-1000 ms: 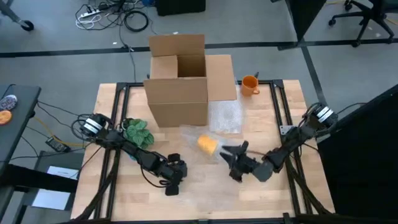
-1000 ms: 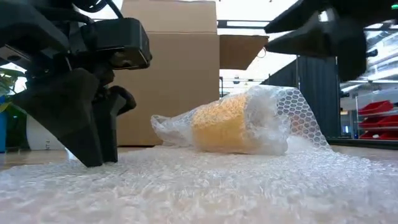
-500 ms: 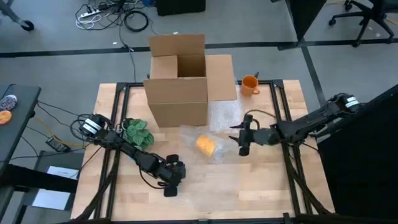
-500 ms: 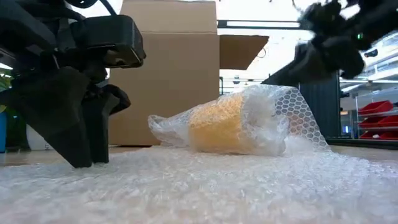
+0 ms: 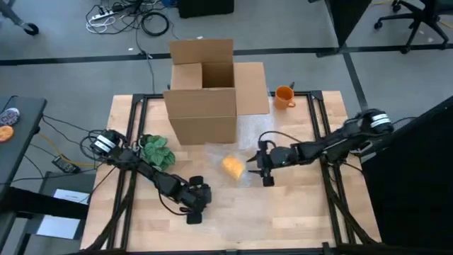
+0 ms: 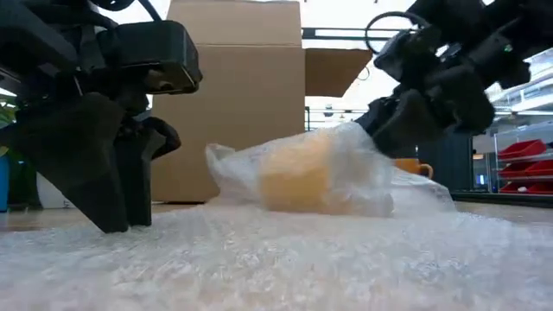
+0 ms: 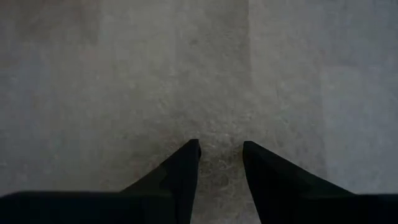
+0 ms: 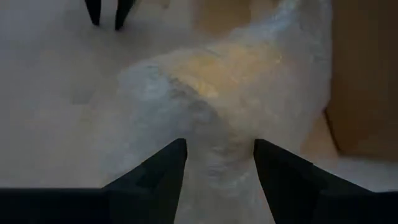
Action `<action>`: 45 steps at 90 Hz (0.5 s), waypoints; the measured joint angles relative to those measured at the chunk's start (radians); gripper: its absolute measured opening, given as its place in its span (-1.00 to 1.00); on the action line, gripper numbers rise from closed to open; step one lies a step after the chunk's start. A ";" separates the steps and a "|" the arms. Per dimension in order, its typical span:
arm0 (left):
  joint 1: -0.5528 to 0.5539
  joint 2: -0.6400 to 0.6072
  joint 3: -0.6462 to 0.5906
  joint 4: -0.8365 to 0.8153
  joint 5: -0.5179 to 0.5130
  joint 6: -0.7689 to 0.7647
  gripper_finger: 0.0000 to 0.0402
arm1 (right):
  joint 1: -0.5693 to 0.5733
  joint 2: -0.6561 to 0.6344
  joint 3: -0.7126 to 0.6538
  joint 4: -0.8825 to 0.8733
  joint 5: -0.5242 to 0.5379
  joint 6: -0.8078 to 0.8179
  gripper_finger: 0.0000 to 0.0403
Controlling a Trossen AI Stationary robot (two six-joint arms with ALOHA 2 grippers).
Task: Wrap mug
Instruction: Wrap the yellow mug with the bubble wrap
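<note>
The yellow mug point(image 5: 233, 166) lies on its side inside a loose roll of bubble wrap point(image 6: 346, 173), on the flat part of the same sheet point(image 6: 276, 259). My right gripper point(image 5: 253, 168) is open at the mug's right end, its fingers astride the bulge of wrap point(image 8: 217, 124). My left gripper point(image 5: 194, 212) stands open near the table's front, left of the mug, pointing down at the sheet point(image 7: 217, 93); nothing shows between its fingers. My right gripper comes slanting down from the table's right, and its fingers point(image 6: 393, 121) lie against the wrap's loose end at the mug's right point(image 6: 380, 160), one on each side of the bulge. The mug rests on the sheet. My left gripper's fingertips point(image 6: 121, 225) stand on the flat sheet from above.
An open cardboard box point(image 5: 204, 92) stands at the table's far middle. An orange mug point(image 5: 284, 95) sits beside it at the far right. A green plant-like thing point(image 5: 157, 150) lies left of the wrapped mug.
My right gripper has swung away from the table's near edge, then toward the left, up to the mug's right end. The flap of wrap that stood up at that end is now pushed down over the mug.
</note>
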 joint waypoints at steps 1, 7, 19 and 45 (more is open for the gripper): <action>0.000 0.000 0.000 0.001 -0.001 0.000 -0.42 | 0.003 0.010 0.005 0.004 0.003 -0.005 -0.15; 0.000 0.000 0.000 0.006 -0.006 0.012 -0.42 | 0.016 0.061 0.039 0.011 0.054 -0.032 -0.15; 0.002 0.002 -0.002 0.021 -0.033 0.026 -0.42 | 0.047 0.138 0.104 0.002 0.185 -0.105 -0.15; 0.007 -0.115 -0.013 -0.144 -0.030 0.018 -0.42 | 0.146 0.138 0.184 0.002 0.387 -0.278 -0.16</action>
